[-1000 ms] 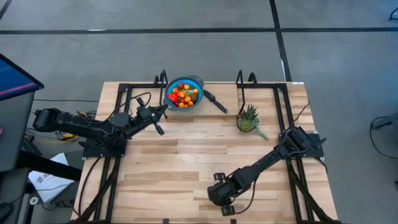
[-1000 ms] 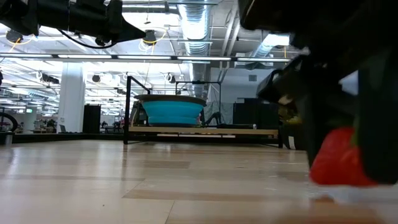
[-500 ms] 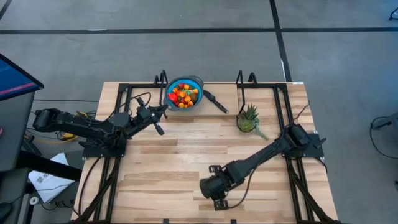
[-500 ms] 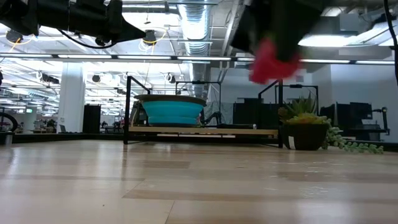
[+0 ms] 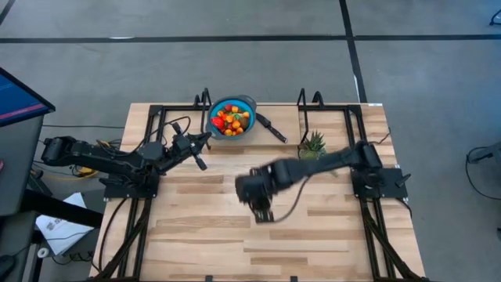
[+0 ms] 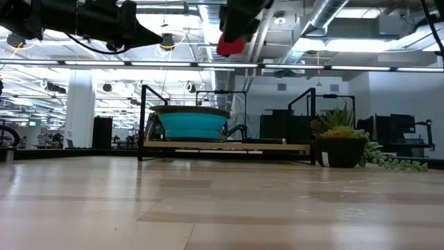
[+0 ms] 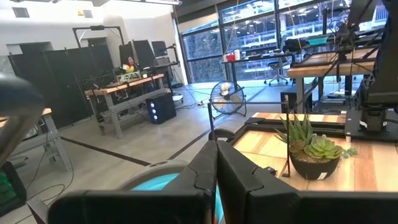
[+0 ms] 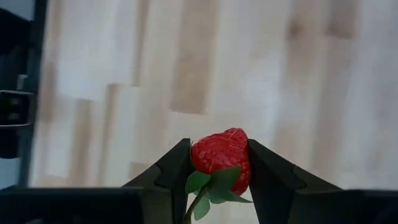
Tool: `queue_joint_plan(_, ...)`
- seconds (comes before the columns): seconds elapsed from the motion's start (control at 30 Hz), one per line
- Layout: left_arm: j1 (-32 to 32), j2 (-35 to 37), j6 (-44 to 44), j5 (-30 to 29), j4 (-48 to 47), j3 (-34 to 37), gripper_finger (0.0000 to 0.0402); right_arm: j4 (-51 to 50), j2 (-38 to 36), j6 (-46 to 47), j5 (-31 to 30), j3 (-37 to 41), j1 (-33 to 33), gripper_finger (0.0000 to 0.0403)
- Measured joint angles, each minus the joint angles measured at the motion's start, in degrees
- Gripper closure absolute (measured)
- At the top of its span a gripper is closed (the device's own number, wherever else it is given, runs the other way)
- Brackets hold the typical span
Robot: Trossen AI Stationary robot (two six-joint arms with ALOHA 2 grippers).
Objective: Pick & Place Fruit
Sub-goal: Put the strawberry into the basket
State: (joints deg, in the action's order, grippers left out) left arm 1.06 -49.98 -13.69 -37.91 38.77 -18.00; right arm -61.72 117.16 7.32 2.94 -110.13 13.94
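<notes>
My right gripper (image 8: 217,171) is shut on a red toy strawberry (image 8: 221,163) with green leaves, high over the middle of the table; it shows in the high view (image 5: 258,200) and near the top of the low view (image 6: 232,42). A blue bowl (image 5: 231,117) holding several small red and orange fruits stands at the table's far edge. My left gripper (image 5: 205,139) hovers shut just left of the bowl, touching nothing. My right gripper pinches the strawberry by its two sides (image 8: 194,155) between its two fingers. The fingers (image 8: 174,168) point steeply down from above. The strawberry is lifted clear of the table, its leafy end toward the gripper's body.
A potted spiky green plant (image 5: 313,149) stands at the far right, beside the right arm. A black knife beside the bowl juts toward the plant. A black frame (image 5: 156,113) runs along the table's edges. Bare wood lies across the near half.
My right gripper has risen from the table's near edge and swung toward the middle and far side, nearer the bowl, carrying the strawberry lifted clear. It has stayed shut on the fruit.
</notes>
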Motion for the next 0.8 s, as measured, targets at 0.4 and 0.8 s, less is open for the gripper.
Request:
queue_joint_plan(0.4, 0.0, 0.0, 0.0, 0.0, -0.2, 0.0, 0.0400, -2.1, -0.1, -19.9, 0.0, -6.6, -19.1, 0.0281)
queue_joint_plan(0.8, 0.0, 0.0, 0.0, 0.0, -0.2, 0.0, 0.0400, 11.7, -0.1, -26.7, 0.3, -6.7, -36.2, 0.0280)
